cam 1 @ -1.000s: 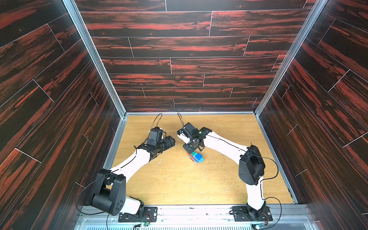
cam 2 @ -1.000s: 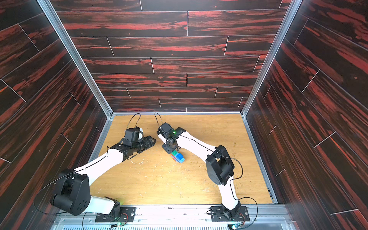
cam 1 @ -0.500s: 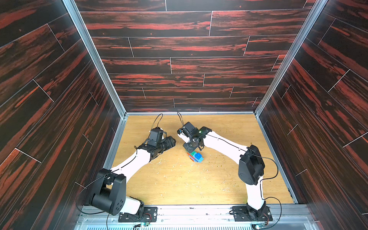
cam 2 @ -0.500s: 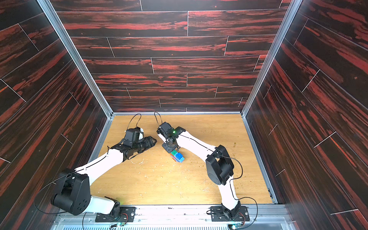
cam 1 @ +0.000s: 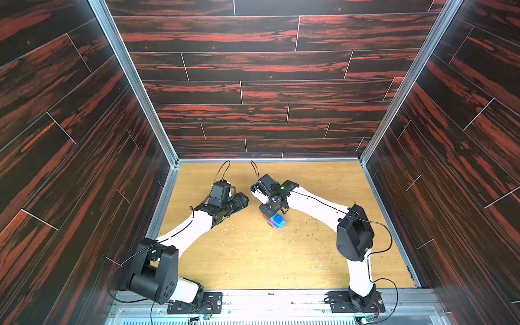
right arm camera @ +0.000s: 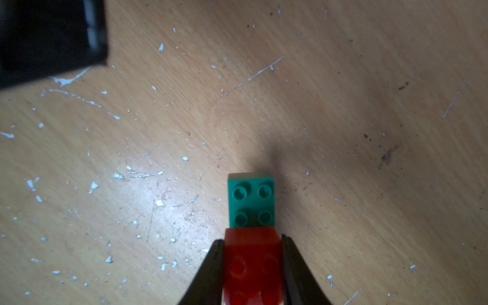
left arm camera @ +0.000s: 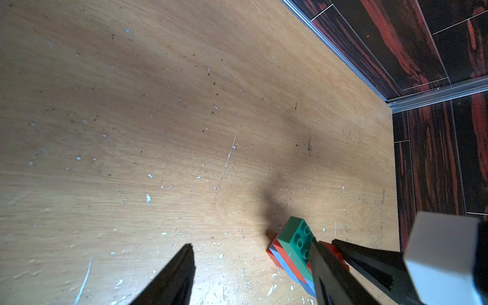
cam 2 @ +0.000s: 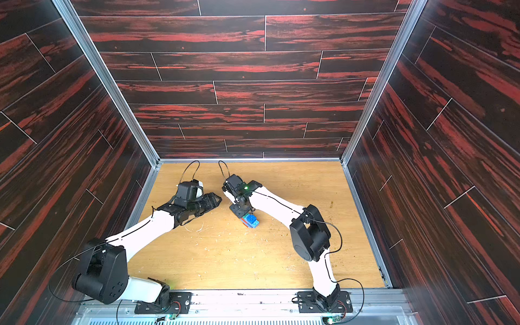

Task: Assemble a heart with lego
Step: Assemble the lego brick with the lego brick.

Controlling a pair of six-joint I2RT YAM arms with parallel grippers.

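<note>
The heart [cam 1: 275, 221] is a small stack of joined lego on the wooden floor, seen in both top views [cam 2: 251, 221]. It shows red, light-blue and blue layers with a green brick [left arm camera: 295, 241] on one face. My right gripper [right arm camera: 252, 243] is shut on a red brick [right arm camera: 252, 266] of this stack, right behind the green brick [right arm camera: 250, 200]. It points down at the stack [cam 1: 270, 211]. My left gripper [left arm camera: 250, 244] is open with only bare floor between its fingers. It is held well above the floor to the left of the stack [cam 1: 245, 201], and one finger [left arm camera: 323, 266] is next to the green brick.
The wooden floor [cam 1: 253, 253] is scratched and flecked with white chips. Dark panelled walls with metal rails [cam 1: 270, 160] close in the back and both sides. The left gripper's body [right arm camera: 52, 34] shows as a dark block in the right wrist view.
</note>
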